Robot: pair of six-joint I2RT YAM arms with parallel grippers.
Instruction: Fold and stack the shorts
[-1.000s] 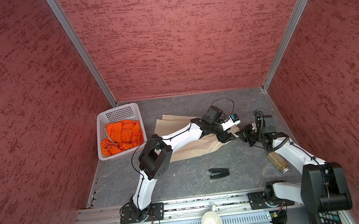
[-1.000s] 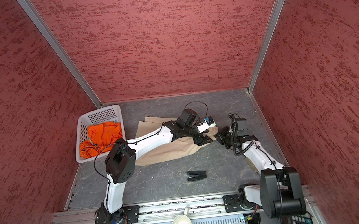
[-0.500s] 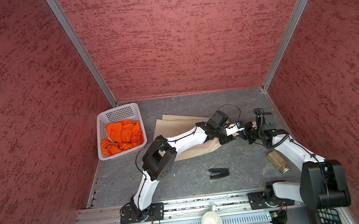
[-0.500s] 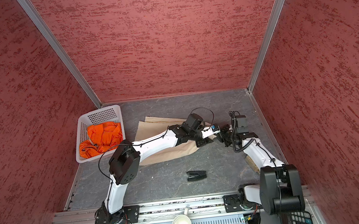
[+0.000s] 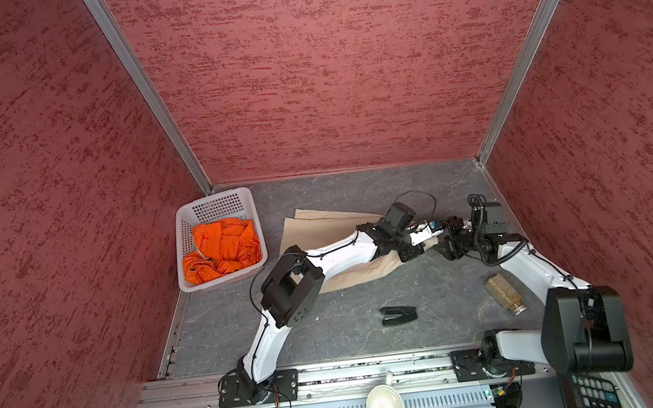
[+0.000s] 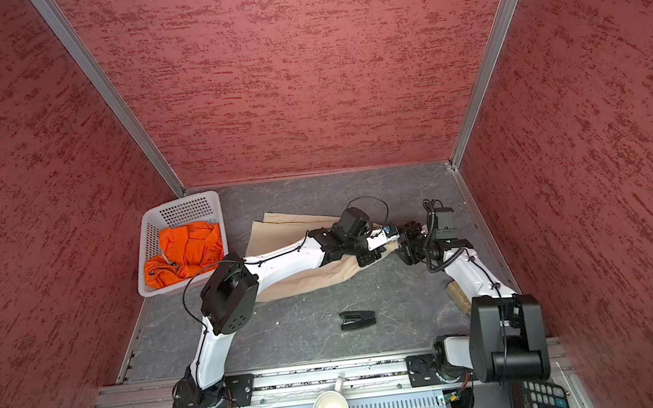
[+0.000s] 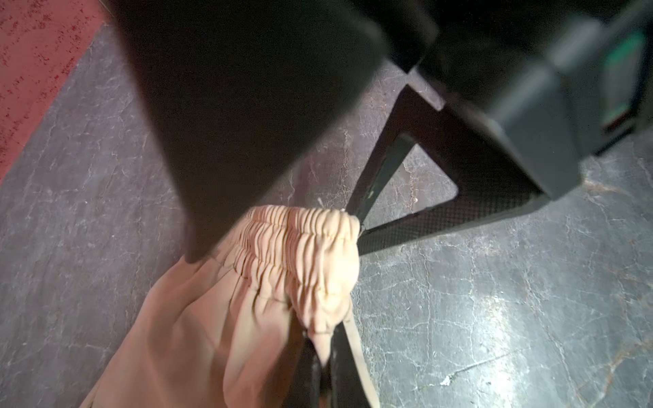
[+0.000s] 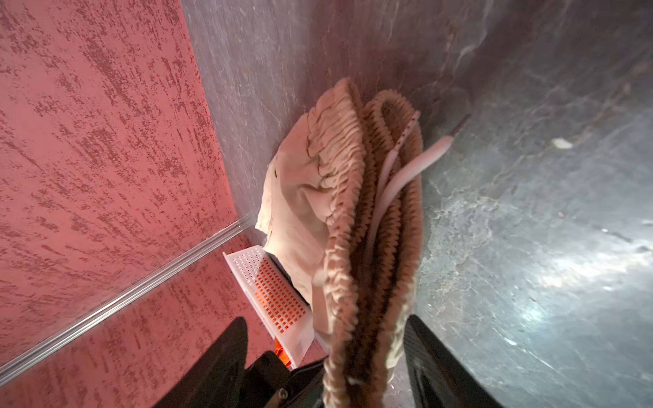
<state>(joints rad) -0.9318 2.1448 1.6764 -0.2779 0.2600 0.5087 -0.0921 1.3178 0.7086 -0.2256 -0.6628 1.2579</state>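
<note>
My left fingers pinch the waistband of the beige shorts at three o'clock on the worktop; right fingers spread around it, apparently clear. Best carry it low toward nine o'clock.

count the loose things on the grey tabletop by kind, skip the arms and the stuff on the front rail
shorts: 2, the beige shorts and the orange shorts
white basket: 1
black forked piece: 1
jar lying on its side: 1
total: 5
</note>
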